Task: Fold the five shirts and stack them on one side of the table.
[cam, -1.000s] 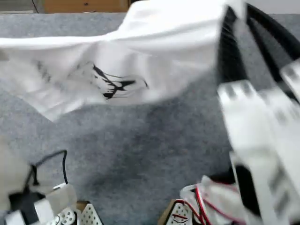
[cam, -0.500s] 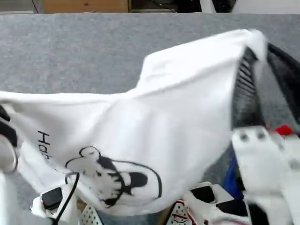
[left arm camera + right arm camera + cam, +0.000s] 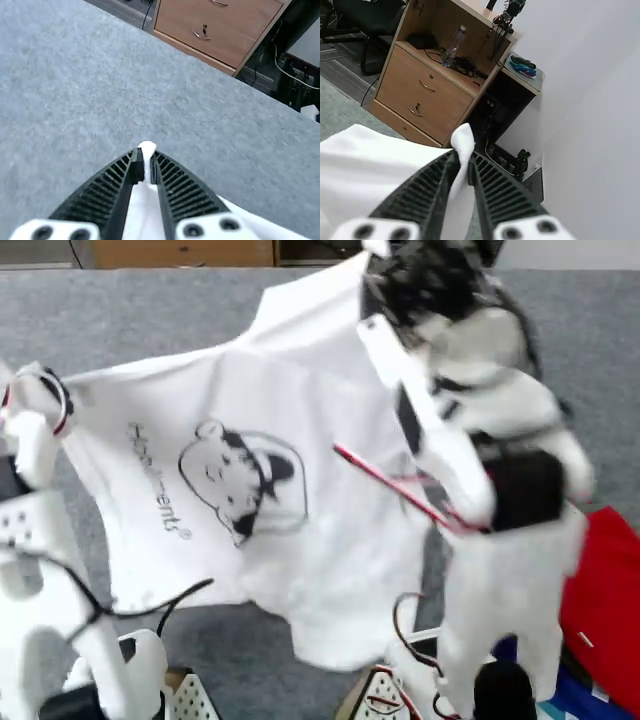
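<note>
The white shirt (image 3: 330,570) is held spread over the grey table (image 3: 140,320), one edge pinched in the left gripper (image 3: 144,165) and another in the right gripper (image 3: 462,159). Only slim folds appear to be clamped. Under tension an edge could be lost and the shirt dropped crumpled.

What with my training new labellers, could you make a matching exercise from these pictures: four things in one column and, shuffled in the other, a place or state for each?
Things:
1. white shirt
2. red garment
3. left gripper
4. wooden drawers

Places or states:
A. shut on a fold of white fabric
B. standing beyond the grey table
C. held up, spread wide
D. lying at the high view's right edge

Pairs: 1-C, 2-D, 3-A, 4-B.
</note>
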Available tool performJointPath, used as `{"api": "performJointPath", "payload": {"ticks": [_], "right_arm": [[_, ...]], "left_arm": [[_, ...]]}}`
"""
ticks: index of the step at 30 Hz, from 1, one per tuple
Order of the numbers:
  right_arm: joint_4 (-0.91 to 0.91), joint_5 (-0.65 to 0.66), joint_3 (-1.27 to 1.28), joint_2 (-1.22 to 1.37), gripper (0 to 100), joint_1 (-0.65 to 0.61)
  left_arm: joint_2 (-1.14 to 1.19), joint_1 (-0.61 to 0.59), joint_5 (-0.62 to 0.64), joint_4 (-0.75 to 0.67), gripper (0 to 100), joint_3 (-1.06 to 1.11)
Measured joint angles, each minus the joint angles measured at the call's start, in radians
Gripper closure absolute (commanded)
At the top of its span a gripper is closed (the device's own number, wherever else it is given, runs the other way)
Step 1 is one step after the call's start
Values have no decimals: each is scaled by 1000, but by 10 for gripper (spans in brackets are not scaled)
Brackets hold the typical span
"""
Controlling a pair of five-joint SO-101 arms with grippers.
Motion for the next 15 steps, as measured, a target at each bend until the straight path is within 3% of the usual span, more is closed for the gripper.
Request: {"api": "performJointPath", "payload": {"ticks": [3,8,12,15], "right_arm": [[-256,5,232,18,995,2],[-620,23,427,158,995,40],[-740,23,427,293,995,75],[-747,23,427,336,995,80]], "left_arm": [[130,0,-15,-91,981,-18],[400,0,-17,-115,981,-190],[611,5,-15,-86,981,-387],[721,5,-15,14,981,-532]]}}
